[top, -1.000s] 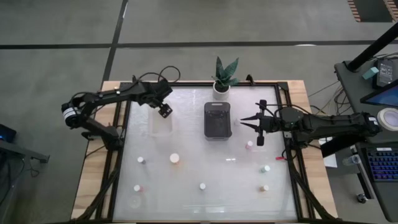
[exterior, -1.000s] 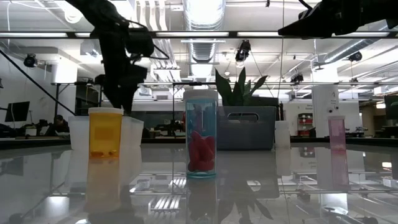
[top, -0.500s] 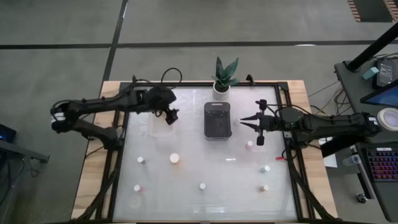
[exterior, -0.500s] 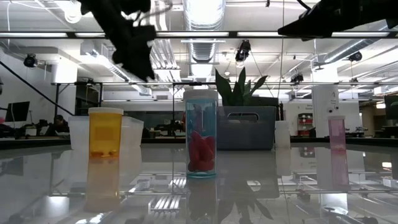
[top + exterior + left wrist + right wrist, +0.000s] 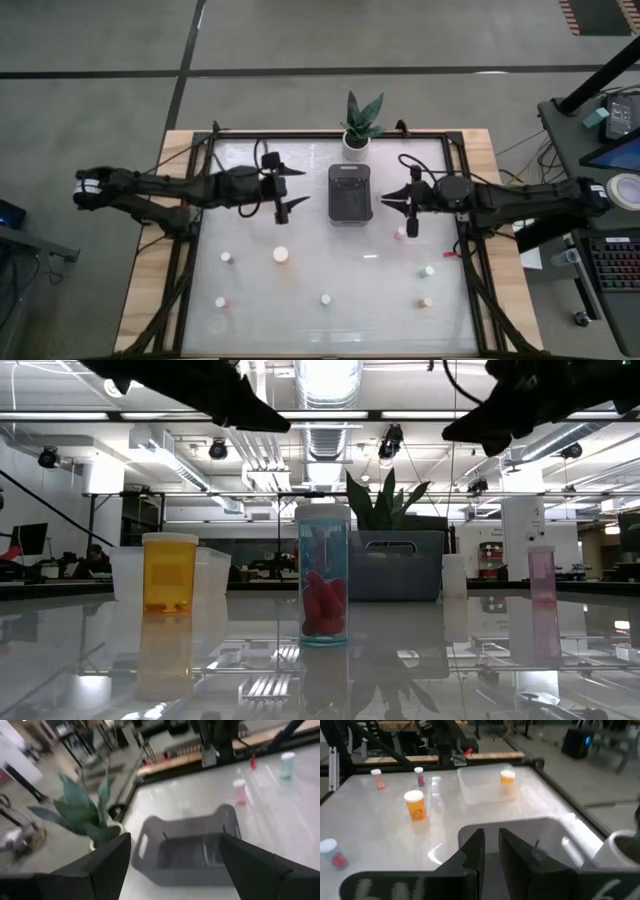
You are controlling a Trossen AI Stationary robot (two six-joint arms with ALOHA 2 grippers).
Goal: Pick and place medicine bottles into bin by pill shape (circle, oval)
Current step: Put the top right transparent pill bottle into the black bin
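Several white-capped medicine bottles stand upright on the table: a wide orange one (image 5: 281, 255), a white one (image 5: 227, 256), a pink one (image 5: 401, 232) and a greenish one (image 5: 427, 270). Another orange bottle (image 5: 507, 776) sits inside the clear bin (image 5: 485, 782). My left gripper (image 5: 295, 188) (image 5: 174, 840) hangs open and about level above the table, just left of the dark grey bin (image 5: 350, 192). My right gripper (image 5: 388, 197) (image 5: 491, 832) is nearly shut and level, just right of that bin.
A potted green plant (image 5: 360, 125) stands at the far edge behind the grey bin. More bottles stand near the front edge (image 5: 326, 298) (image 5: 220, 301) (image 5: 425, 301). A dark frame rail (image 5: 195, 250) runs along the table's sides.
My left gripper has swung from above the clear bin toward the table's right, up to the grey bin, rising clearly. It has tipped from pointing down to about level and rolled, staying open. My right gripper has rolled a little in place.
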